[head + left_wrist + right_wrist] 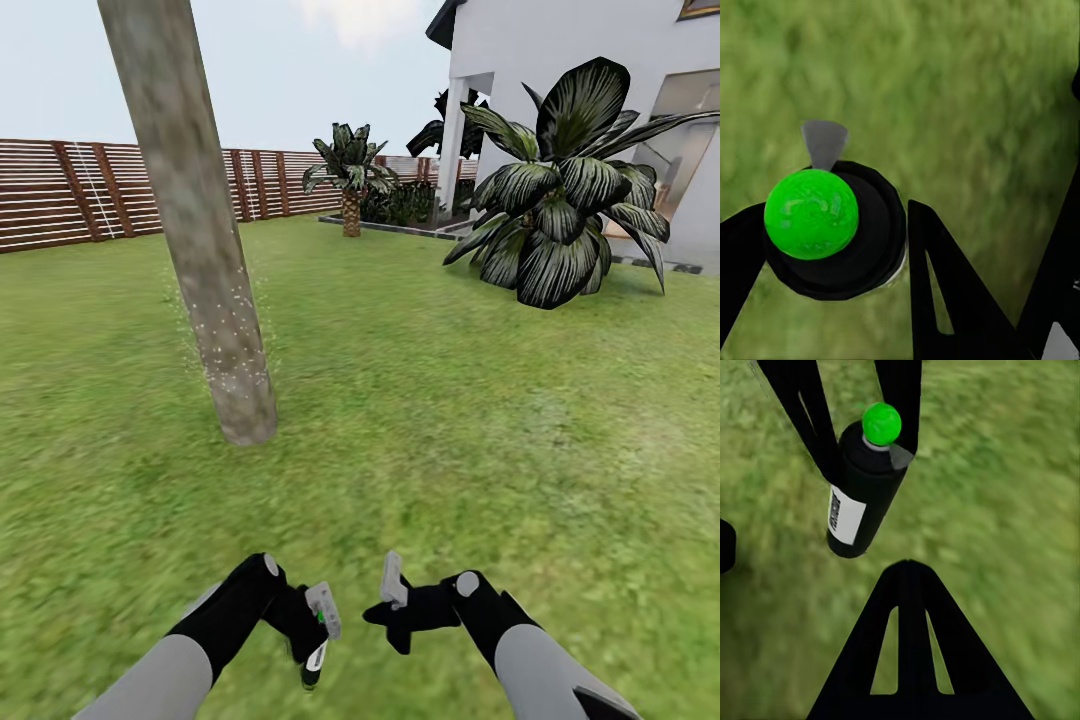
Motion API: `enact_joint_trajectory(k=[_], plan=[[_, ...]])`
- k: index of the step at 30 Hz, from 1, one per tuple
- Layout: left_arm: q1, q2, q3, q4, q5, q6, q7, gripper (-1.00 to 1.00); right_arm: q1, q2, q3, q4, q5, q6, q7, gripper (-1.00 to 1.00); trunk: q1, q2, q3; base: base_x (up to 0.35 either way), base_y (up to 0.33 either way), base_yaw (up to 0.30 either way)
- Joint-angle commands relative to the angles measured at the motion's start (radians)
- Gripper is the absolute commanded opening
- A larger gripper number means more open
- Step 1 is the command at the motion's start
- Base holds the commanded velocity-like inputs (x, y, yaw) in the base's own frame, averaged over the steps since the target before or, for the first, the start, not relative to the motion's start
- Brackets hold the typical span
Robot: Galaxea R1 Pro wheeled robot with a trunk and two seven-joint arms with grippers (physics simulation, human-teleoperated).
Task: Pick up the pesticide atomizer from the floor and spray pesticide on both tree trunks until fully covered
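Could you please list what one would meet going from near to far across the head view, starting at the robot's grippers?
Left gripper holding the pesticide atomizer and the right gripper → tree trunk flecked with pale spray → large broad-leaved plant → small palm → slatted wooden fence.

Readable text: none anywhere in the garden.
Label on the pesticide atomizer [862, 491]: a white label [846, 514] runs down the dark bottle's side, with a line of dark print on it, too small and blurred to make out.
Numbers, brands, signs: none legible.
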Motion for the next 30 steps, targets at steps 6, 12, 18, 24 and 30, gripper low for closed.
enact_joint_trajectory(k=[6,12,18,24,30], plan=[[0.001,-0.017,-0.001,0.001,0.001,0.0,0.033,-1.0,-0.001,0.001,0.0,0.0,0.0,0.0,0.0,-1.0,0.0,0.0,0.0,0.0,0.0,0.0],[0.002,-0.038,0.0,0.002,-0.022,0.0,0.034,-1.0,-0.001,0.001,0.0,0.0,0.0,-0.001,0.0,-1.0,0.0,0.0,0.0,0.0,0.0,0.0],[0.002,-0.053,0.001,0.004,-0.026,0.0,0.032,-1.0,-0.002,0.001,0.0,0.0,0.0,0.0,0.0,-1.0,0.0,0.0,0.0,0.0,0.0,0.0],[0.002,-0.065,0.0,0.005,-0.026,0.0,0.033,-1.0,-0.002,0.001,0.0,-0.001,-0.001,0.0,0.0,-1.0,0.0,0.0,0.0,0.0,0.0,0.0],[0.003,-0.074,0.001,0.005,-0.026,0.0,0.033,-1.0,-0.013,0.002,0.0,-0.002,-0.001,0.0,0.0,-1.0,0.0,0.0,0.0,0.0,0.0,0.0]])
